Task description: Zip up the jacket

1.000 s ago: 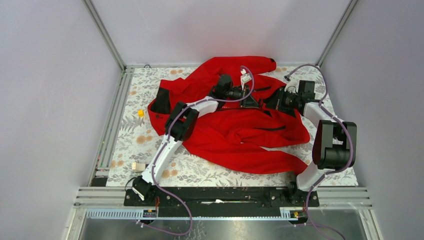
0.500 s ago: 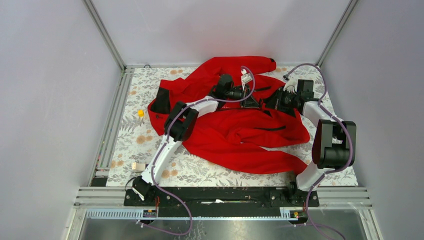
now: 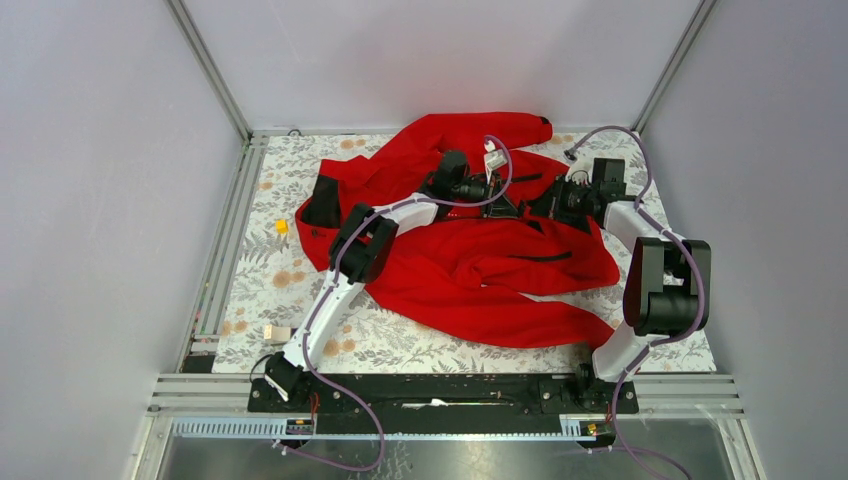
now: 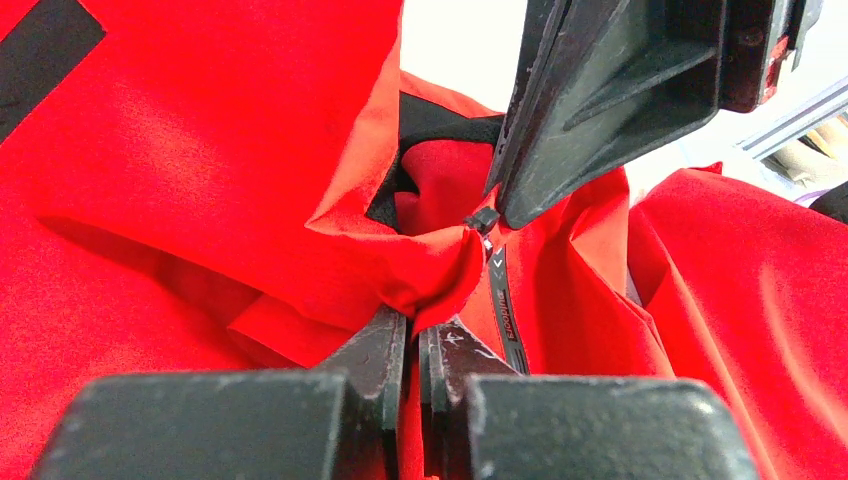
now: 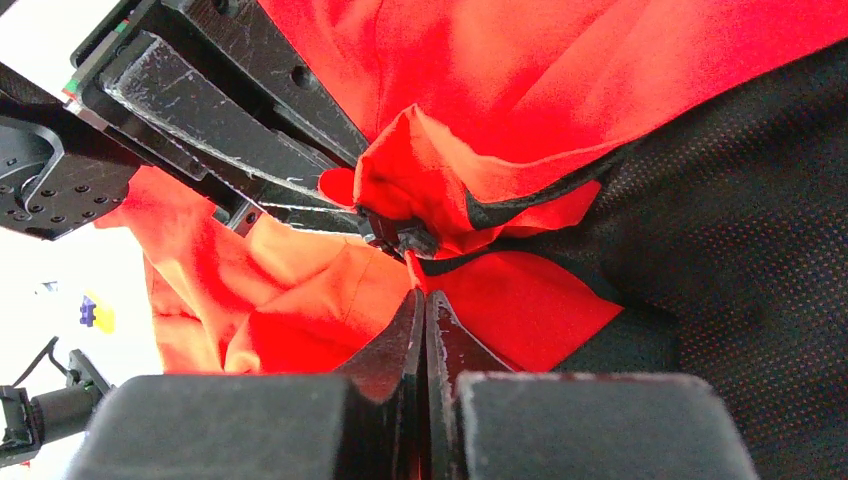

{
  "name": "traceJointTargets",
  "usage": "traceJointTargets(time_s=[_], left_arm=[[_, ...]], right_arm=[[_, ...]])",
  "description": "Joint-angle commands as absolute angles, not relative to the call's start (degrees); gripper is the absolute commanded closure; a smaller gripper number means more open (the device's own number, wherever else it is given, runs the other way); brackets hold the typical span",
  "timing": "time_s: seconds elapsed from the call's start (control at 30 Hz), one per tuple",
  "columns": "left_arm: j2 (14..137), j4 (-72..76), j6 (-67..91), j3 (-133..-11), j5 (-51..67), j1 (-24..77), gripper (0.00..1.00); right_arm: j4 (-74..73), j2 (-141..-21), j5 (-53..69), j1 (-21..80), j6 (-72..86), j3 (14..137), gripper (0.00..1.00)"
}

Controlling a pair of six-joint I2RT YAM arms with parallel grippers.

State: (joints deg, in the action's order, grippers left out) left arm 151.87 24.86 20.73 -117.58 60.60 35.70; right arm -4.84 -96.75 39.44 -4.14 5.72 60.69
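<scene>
Both hold fabric: the left gripper (image 4: 412,335) and right gripper (image 5: 420,312) are each clamped on the red jacket (image 3: 470,280), tip to tip around its zipper slider (image 5: 400,238). Zipping looks barely begun. Below them the front seems crumpled and open.

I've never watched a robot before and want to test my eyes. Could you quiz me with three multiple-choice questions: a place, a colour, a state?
1. Where do the left hand and right hand meet?
A) on the jacket, toward the table's far side
B) by the arm bases
C) off the table
2. The jacket's inner lining is:
A) white
B) black
C) blue
3. The left hand is:
A) wide open
B) shut on jacket fabric
C) holding a cup
Answers: A, both sit on the red cloth far from the bases; B, black mesh shows beside the right hand; B, its fingers pinch a red fold.
</scene>
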Motion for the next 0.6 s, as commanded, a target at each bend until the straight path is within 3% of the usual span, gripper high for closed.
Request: traceJointTargets(time_s=[0.0,0.57], left_arm=[[146.60,25.46,18.65,-117.22,60.24,35.92,1.00],[146.75,24.90,18.61,-117.35,60.29,35.51,1.00]], right_arm=[[-5.42,-96.69,38.41,-3.17,4.24,62.84,1.00],[-7.67,-95.93,37.90,-2.64,2.86,63.11,1.00]])
